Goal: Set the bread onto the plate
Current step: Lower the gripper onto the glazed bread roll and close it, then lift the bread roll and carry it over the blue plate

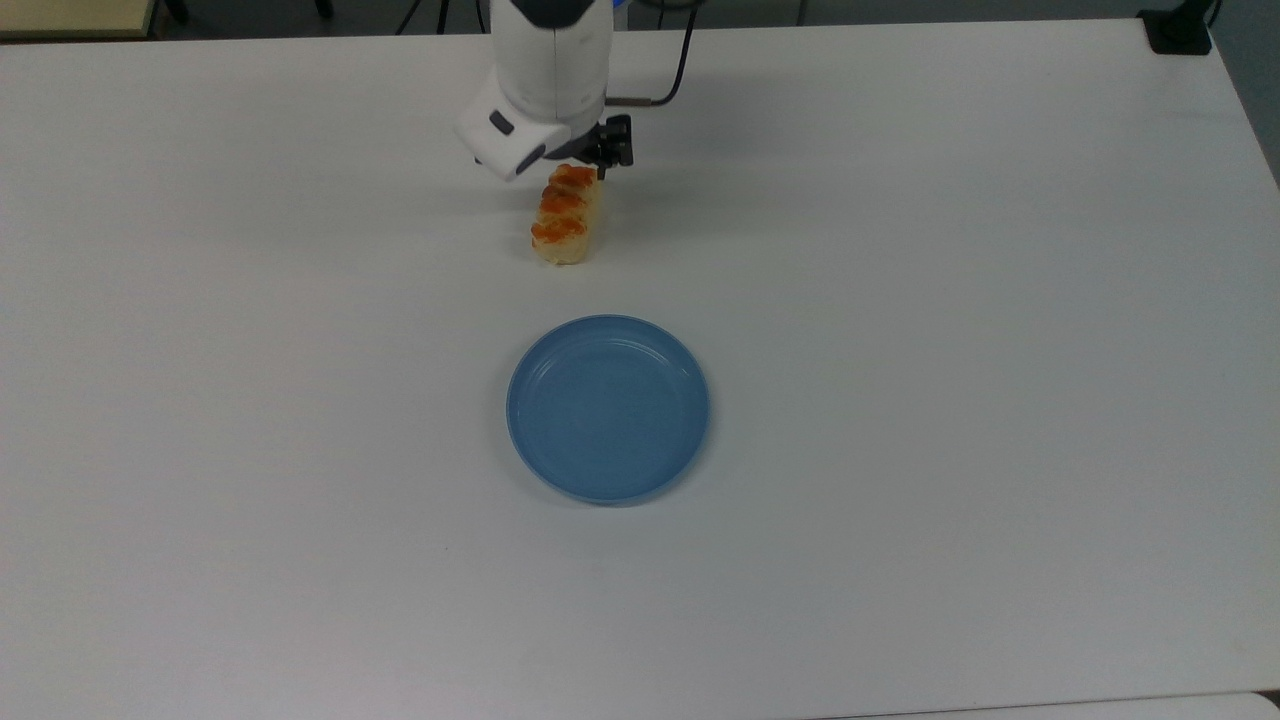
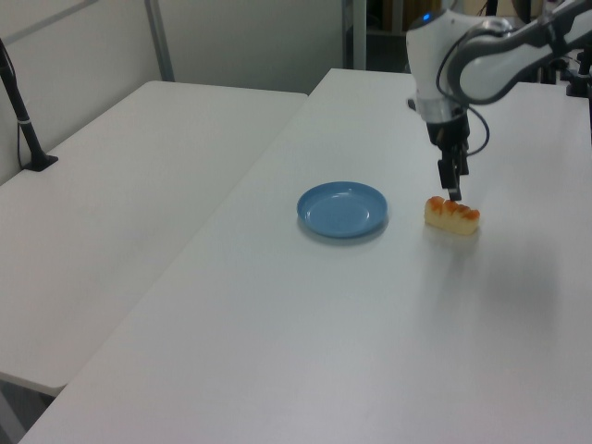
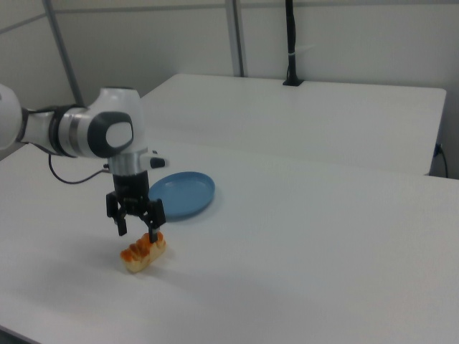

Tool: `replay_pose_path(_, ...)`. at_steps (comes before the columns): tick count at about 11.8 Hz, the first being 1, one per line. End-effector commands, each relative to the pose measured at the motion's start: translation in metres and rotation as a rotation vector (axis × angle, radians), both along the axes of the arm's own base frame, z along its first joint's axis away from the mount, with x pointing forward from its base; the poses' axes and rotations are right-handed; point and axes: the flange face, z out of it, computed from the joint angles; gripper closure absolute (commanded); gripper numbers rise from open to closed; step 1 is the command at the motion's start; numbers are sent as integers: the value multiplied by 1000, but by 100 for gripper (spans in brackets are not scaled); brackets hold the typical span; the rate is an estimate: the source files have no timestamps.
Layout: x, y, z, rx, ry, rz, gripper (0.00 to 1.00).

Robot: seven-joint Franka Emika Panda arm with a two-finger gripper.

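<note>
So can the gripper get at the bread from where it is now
Probably yes. The gripper hangs open just above the bread, which lies alone on the table, with nothing between them.

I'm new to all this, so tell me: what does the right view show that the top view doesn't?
Right view alone: the pincer seen from the side, its two fingers open and spread just above the bread, one finger close over the end nearer the plate. Top view alone: the arm's white body covers the pincer, and the plate's round outline shows whole. Both: bread lying on the table, plate empty and apart from it.
</note>
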Motion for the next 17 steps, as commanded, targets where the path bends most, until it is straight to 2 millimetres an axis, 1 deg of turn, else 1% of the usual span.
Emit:
replay_pose_path(1,0,8,-40,-60,-19,-40,0)
replay_pose_path(2,1,16,-53,-70,-21,-42,1)
replay_pose_path(3,3,19,-60,-76,-39,-72,7)
replay_pose_path(4,3,21,-65,-80,-42,-85,25)
replay_pose_path(5,4,20,-59,-79,-49,-83,52)
replay_pose_path(6,3,23,-47,-74,-51,-72,63)
replay_pose_path(7,1,23,-27,-70,-42,-53,64)
replay_pose_path(8,7,20,6,-41,-23,-5,64)
replay_pose_path(9,18,22,40,8,-7,30,64)
replay_pose_path(10,33,22,73,66,-31,54,64)
replay_pose_path(11,51,19,95,86,-79,59,64)
replay_pose_path(12,74,18,99,83,-108,57,64)
replay_pose_path(13,102,21,98,78,-136,56,63)
replay_pose_path(14,125,23,94,69,-157,58,63)
replay_pose_path(16,161,18,81,55,-195,43,62)
replay_pose_path(17,176,17,70,50,-204,38,60)
